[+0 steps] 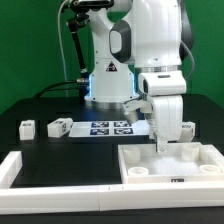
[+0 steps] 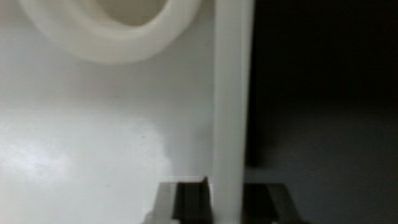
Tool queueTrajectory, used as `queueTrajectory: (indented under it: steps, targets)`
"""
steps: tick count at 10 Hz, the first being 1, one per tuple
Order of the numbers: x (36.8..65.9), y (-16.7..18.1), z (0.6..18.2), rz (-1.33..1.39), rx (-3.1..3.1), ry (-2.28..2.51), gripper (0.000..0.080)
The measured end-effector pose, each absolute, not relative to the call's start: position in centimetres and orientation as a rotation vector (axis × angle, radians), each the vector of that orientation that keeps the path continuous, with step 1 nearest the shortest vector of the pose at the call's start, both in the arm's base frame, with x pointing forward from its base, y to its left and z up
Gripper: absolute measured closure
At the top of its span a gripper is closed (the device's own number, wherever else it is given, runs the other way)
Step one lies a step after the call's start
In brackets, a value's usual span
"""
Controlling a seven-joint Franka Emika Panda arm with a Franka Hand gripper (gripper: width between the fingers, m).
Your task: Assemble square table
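The square table's large white panel (image 1: 172,166) lies at the exterior view's front right, raised rim up, with round sockets inside it. My gripper (image 1: 163,147) reaches straight down onto the panel's far rim. In the wrist view the thin white rim (image 2: 231,110) runs between my two dark fingers (image 2: 185,203), and the gripper (image 2: 228,205) is shut on it. A round socket (image 2: 134,30) shows on the panel floor beside the rim. Small white leg blocks with tags stand on the black table: two (image 1: 27,127) (image 1: 60,127) at the exterior view's left and one (image 1: 186,128) behind the panel.
The marker board (image 1: 110,127) lies flat in front of the robot's base. Long white border bars (image 1: 55,195) run along the front edge and turn up the exterior view's left side. A green wall stands behind.
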State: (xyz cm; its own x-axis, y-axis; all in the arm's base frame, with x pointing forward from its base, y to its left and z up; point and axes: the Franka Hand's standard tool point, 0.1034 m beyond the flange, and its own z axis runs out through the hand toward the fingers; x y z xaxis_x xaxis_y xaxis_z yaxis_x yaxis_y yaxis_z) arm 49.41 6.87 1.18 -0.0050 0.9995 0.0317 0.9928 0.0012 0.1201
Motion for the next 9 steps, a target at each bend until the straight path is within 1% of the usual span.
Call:
queueTrajectory:
  steps: [1, 2, 3, 4, 5, 6, 9]
  targets:
    - [49.37, 6.83, 1.11, 0.165, 2.172, 2.177, 0.0744]
    - [49.35, 6.82, 1.09, 0.164, 2.173, 2.177, 0.0563]
    - [49.34, 6.79, 1.06, 0.163, 2.174, 2.177, 0.0428]
    - [49.33, 6.78, 1.04, 0.163, 2.174, 2.177, 0.0428]
    - [49.31, 6.77, 1.03, 0.162, 2.175, 2.177, 0.0234]
    - [49.31, 6.77, 1.02, 0.162, 2.175, 2.177, 0.0177]
    - [49.3, 6.76, 1.0, 0.162, 2.175, 2.177, 0.0155]
